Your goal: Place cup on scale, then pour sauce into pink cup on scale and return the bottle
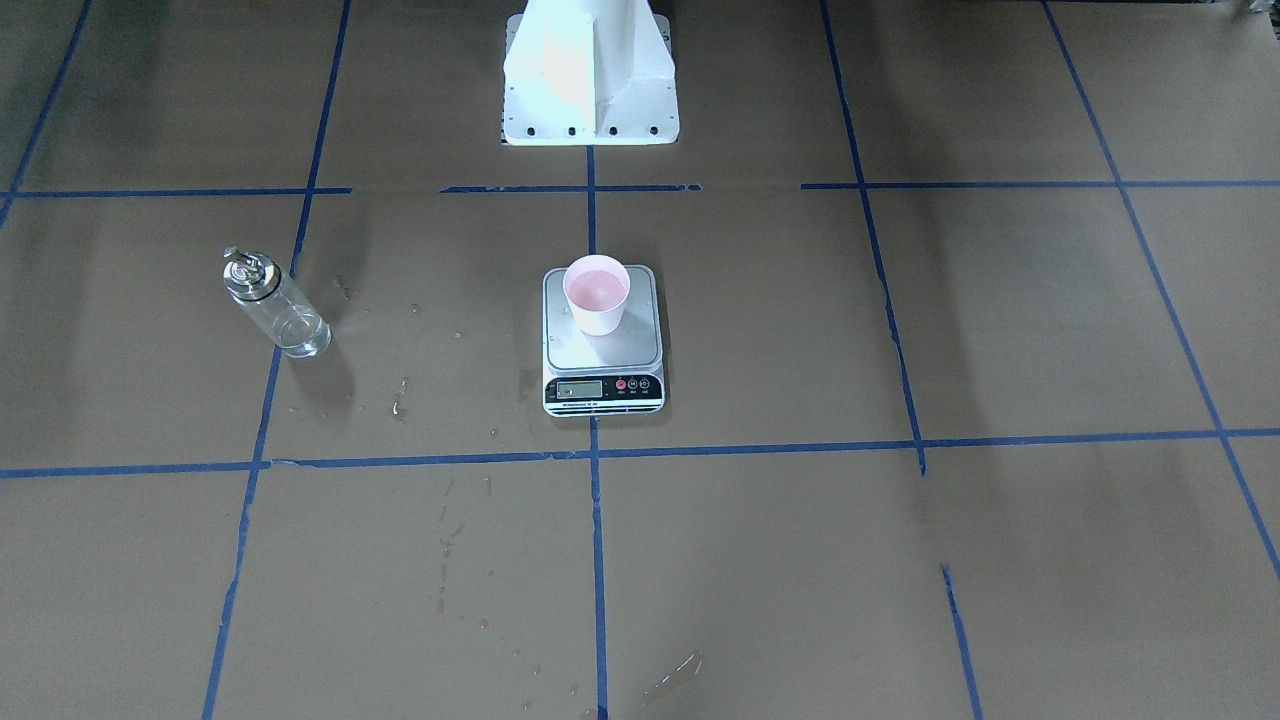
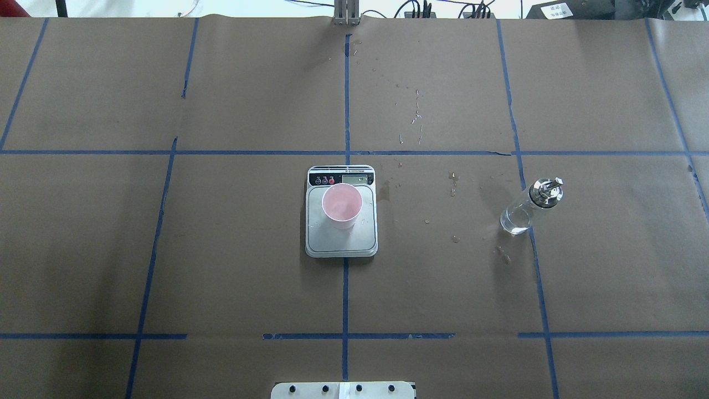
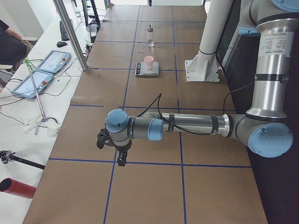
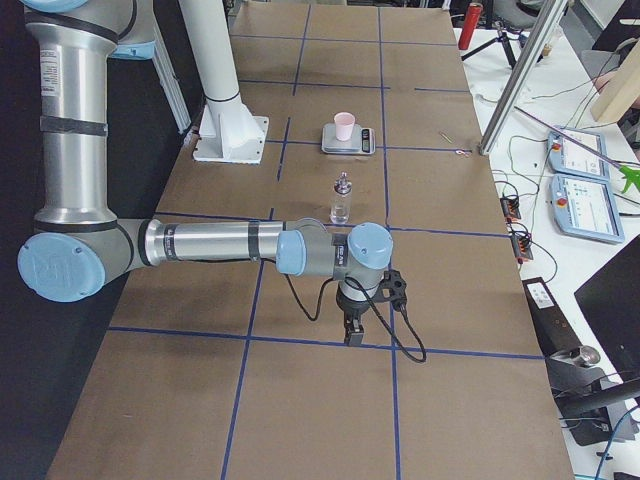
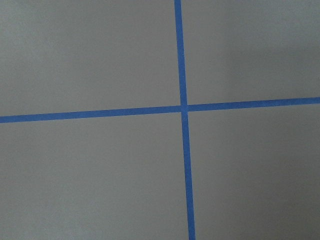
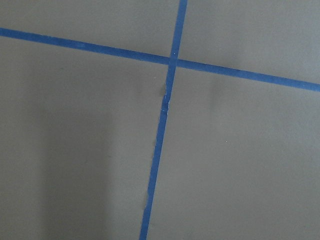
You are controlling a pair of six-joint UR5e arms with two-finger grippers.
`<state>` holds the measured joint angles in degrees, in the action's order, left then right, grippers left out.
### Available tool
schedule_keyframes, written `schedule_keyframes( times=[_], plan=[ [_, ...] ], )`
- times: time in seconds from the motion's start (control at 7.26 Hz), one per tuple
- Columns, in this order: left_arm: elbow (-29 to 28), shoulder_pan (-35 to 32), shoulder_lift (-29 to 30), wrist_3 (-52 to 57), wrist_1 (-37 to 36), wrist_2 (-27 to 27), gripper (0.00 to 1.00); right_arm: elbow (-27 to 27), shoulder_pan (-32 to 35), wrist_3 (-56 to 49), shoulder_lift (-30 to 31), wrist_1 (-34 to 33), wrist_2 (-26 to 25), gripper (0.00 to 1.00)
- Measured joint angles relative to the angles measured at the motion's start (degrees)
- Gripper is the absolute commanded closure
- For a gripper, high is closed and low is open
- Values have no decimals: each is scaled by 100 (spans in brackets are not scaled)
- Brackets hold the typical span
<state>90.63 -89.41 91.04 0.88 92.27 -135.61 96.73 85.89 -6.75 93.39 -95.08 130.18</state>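
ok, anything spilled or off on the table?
Yes. Wet spots dot the table between the scale and the bottle, with a thinner trail past them on the far side. It looks like a spill from pouring. The cup and bottle both stand upright.

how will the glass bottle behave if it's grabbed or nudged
The glass bottle looks rigid and smooth, so probably slippery in a pinch and breakable if dropped. It stands tall and narrow with a metal pourer cap on top, so a high push may tip it; being cylindrical, it would then likely roll.
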Motion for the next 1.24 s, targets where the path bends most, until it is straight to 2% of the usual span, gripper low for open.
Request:
schedule_keyframes(
  times=[1.24],
  plan=[
    [31, 12, 28, -50, -1, 4, 0, -85, -2, 7, 12, -2, 65, 0]
  ],
)
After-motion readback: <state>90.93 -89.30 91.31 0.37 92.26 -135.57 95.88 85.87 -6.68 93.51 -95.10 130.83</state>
